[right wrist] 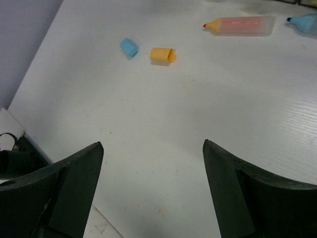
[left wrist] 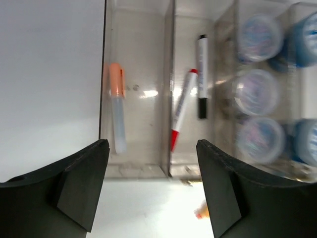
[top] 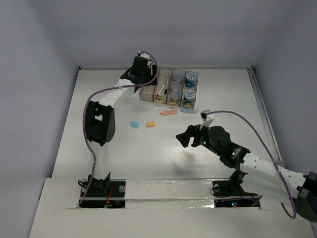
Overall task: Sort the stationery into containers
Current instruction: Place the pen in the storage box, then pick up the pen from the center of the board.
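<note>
Four joined translucent bins [top: 147, 92] stand at the back. In the left wrist view the leftmost bin [left wrist: 138, 59] holds an orange-capped marker [left wrist: 117, 106]. The second holds a red/white pen [left wrist: 182, 109] and a black/white pen [left wrist: 202, 74]. The third holds clear jars [left wrist: 255, 91] and the fourth holds blue jars [left wrist: 303, 37]. My left gripper [top: 142, 74] [left wrist: 151, 144] hangs open and empty over the bins' near end. An orange marker [top: 169, 113] [right wrist: 242, 25], a blue marker [top: 187, 111] [right wrist: 304, 22], a blue marker cap and an orange marker cap lie loose on the table. My right gripper [top: 185, 138] [right wrist: 152, 146] is open and empty, near of them.
The white table [top: 124, 153] is walled by grey panels on three sides. A rail [top: 262, 109] runs along its right edge. The left arm's elbow [top: 99, 121] hangs left of the marker caps. A taped board [top: 168, 191] crosses the near edge.
</note>
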You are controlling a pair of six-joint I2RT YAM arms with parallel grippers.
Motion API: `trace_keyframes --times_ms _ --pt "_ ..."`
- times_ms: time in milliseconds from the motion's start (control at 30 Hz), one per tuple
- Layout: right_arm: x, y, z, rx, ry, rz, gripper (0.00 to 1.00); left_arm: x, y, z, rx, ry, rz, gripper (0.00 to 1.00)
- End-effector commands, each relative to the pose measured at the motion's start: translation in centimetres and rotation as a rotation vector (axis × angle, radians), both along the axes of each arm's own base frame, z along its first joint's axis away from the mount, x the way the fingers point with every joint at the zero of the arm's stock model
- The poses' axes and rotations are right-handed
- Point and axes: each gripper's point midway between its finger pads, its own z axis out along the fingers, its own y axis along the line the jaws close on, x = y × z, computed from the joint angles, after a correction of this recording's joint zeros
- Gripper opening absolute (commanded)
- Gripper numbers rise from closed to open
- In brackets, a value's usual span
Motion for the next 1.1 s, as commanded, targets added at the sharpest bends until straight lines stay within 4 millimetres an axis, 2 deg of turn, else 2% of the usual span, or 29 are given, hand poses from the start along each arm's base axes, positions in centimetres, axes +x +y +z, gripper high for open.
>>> trace_keyframes --times_ms 0,33,67,100,133,167,200,233,267,300,333,367,400,433,467,500,533,567,633,667,733,767,833,900,933,967,1000,1067 --pt "2.2 -1.0 2.2 -0.038 -0.045 -0.08 0.82 -3.2 -2.1 14.3 -0.2 -0.263 -0.076 0.69" --pt "2.7 -1.1 1.6 -0.059 -0.028 -0.086 0.79 -4.3 -2.5 14.1 -0.227 -0.265 -0.085 0.7" --pt "2.8 -0.9 1.8 -0.071 -0.028 -0.08 0.74 -6.1 -2.6 17.2 -0.268 -0.319 -0.098 0.7" --pt "3.4 -1.2 1.6 -0.086 -0.018 -0.097 0.66 -7.7 -3.5 17.6 -0.29 -0.322 -0.131 0.72" --pt "4.2 -1.6 1.3 -0.113 0.003 -0.119 0.63 -9.8 -3.5 18.9 -0.33 -0.362 -0.146 0.73" --pt "4.6 -1.9 0.7 -0.127 0.016 -0.128 0.59 -10.9 -3.5 19.4 -0.347 -0.375 -0.155 0.73" --pt "5.0 -2.3 0.5 -0.149 0.033 -0.14 0.53 -12.6 -4.0 17.6 -0.348 -0.343 -0.178 0.74" --pt "5.3 -2.5 0.3 -0.158 0.045 -0.139 0.52 -13.4 -3.7 18.2 -0.378 -0.361 -0.178 0.75" --pt "6.5 -3.9 -0.5 -0.189 0.073 -0.176 0.51 -15.6 -3.6 20.1 -0.414 -0.398 -0.202 0.75" --pt "7.1 -4.2 -0.4 -0.193 0.079 -0.186 0.48 -16.6 -3.4 20.1 -0.435 -0.398 -0.217 0.76" --pt "7.7 -4.9 -0.6 -0.204 0.091 -0.201 0.48 -18.0 -3.4 18.6 -0.444 -0.375 -0.234 0.77" --pt "8.1 -5.7 -1.1 -0.221 0.112 -0.219 0.48 -18.9 -3.2 18.8 -0.466 -0.376 -0.24 0.78" --pt "9.4 -7.5 -1.7 -0.223 0.143 -0.273 0.49 -21.0 -2.8 20.4 -0.496 -0.41 -0.274 0.8" --pt "9.8 -7.7 -1.6 -0.195 0.16 -0.26 0.5 -22.0 -2.4 19.3 -0.487 -0.383 -0.28 0.81" --pt "10.3 -8.0 -1.7 -0.168 0.173 -0.263 0.52 -23.5 -1.5 20.9 -0.497 -0.422 -0.29 0.82" --pt "11.3 -9.3 -2.3 -0.157 0.201 -0.303 0.58 -24.2 -1.1 21.1 -0.493 -0.429 -0.296 0.84" --pt "11.7 -9.4 -2.5 -0.139 0.21 -0.302 0.61 -25.0 -0.5 20.9 -0.478 -0.424 -0.299 0.85" --pt "12.4 -9.6 -2.4 -0.113 0.207 -0.313 0.64 -26.4 0.4 22.5 -0.489 -0.469 -0.307 0.87" --pt "13.8 -10.2 -3.7 -0.109 0.233 -0.34 0.69 -27.8 1.4 23.1 -0.466 -0.497 -0.32 0.98" --pt "14.7 -10.4 -3.7 -0.097 0.226 -0.358 0.7 -28.9 2.1 24.4 -0.469 -0.542 -0.328 0.99" --pt "15.9 -11.4 -5.3 -0.094 0.253 -0.385 0.71 -29.9 3.0 24.1 -0.427 -0.555 -0.339 0.99" --pt "16.9 -11.7 -5.1 -0.077 0.221 -0.396 0.72 -30.7 3.6 24.8 -0.425 -0.586 -0.338 0.99" --pt "17.9 -12.0 -5.6 -0.047 0.221 -0.39 0.71 -31.1 4.2 24.4 -0.387 -0.605 -0.339 0.99" --pt "19.6 -13.5 -6.5 -0.012 0.236 -0.447 0.66 -31.6 5.0 24.5 -0.37 -0.639 -0.329 0.99" --pt "20.0 -13.9 -6.8 -0.005 0.246 -0.462 0.53 -31.5 5.2 23.8 -0.357 -0.64 -0.326 0.99" --pt "20.6 -14.2 -6.9 0.001 0.247 -0.477 0.49 -31.8 5.5 23.8 -0.345 -0.656 -0.324 0.99" --pt "21.4 -14.4 -7.3 -0.009 0.246 -0.485 0.41 -31.8 5.7 23.5 -0.339 -0.658 -0.318 0.99" --pt "22.3 -14.4 -7.5 -0.029 0.231 -0.475 0.37 -32.0 5.9 22.8 -0.335 -0.668 -0.316 0.99"
